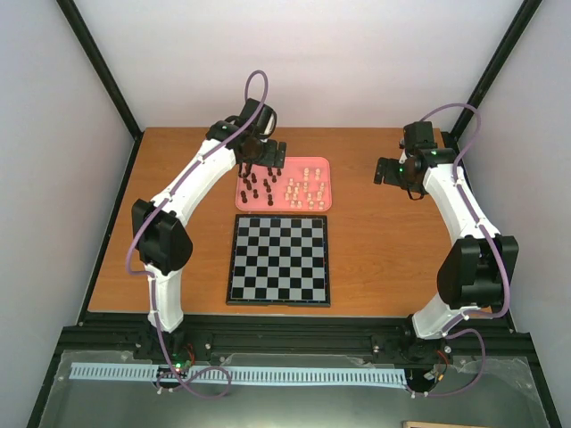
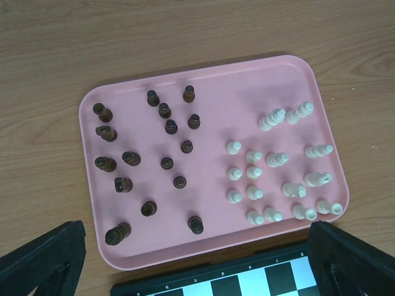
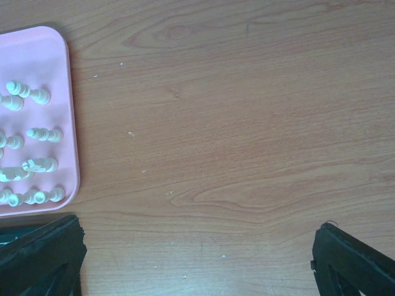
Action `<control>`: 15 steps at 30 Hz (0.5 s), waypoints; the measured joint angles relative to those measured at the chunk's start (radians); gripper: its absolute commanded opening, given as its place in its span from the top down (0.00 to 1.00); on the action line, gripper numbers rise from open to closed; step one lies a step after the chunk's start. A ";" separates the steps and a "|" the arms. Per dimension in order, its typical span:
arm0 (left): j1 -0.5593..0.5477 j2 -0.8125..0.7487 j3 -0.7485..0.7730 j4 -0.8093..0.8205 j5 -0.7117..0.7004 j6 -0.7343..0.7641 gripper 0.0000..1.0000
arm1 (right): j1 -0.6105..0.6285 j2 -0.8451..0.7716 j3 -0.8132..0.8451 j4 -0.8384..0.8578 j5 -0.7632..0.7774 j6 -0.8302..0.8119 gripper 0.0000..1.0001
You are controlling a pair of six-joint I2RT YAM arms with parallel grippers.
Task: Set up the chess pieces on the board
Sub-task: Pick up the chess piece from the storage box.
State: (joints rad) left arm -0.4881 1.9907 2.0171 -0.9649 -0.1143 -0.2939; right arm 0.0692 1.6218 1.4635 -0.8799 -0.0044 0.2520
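Dark brown chess pieces point(image 2: 166, 163) stand scattered across the left half of a pink tray point(image 2: 247, 77), and pale cream pieces point(image 2: 254, 173) cluster on its right half. The tray lies on a wooden table point(image 1: 375, 250), at the far side of the board point(image 1: 278, 259), whose black and silvery squares sit just in front of it, with a narrow gap between them.

Above the tray's left portion hangs the left gripper point(image 2: 197, 262), facing down, its two black fingers point(image 2: 43, 262) spread wide at either side of the wrist view, grasping nothing and touching nothing. Its white arm reaches forward from the near left edge, elbow bowed outward, wrist bent down over the dark pieces.

Over bare wood to the right of the tray, the right gripper point(image 3: 197, 259) is likewise spread wide and holds nothing. Its arm rises from the near right corner, elbow out to the right, forearm angled toward the far side, wrist turned toward the tray.
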 measured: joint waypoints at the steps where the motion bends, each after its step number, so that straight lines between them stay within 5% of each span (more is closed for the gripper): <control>1: 0.000 0.000 0.000 -0.002 -0.003 0.000 0.00 | 0.000 0.000 0.000 0.000 0.000 0.000 0.00; 15: 0.000 0.000 0.013 -0.008 -0.025 0.002 0.00 | 0.000 -0.001 0.000 -0.007 -0.003 0.003 0.00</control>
State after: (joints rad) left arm -0.4881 1.9907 2.0300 -0.9733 -0.1390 -0.2924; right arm 0.0692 1.6207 1.4635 -0.8867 -0.0078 0.2550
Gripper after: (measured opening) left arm 0.997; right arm 1.000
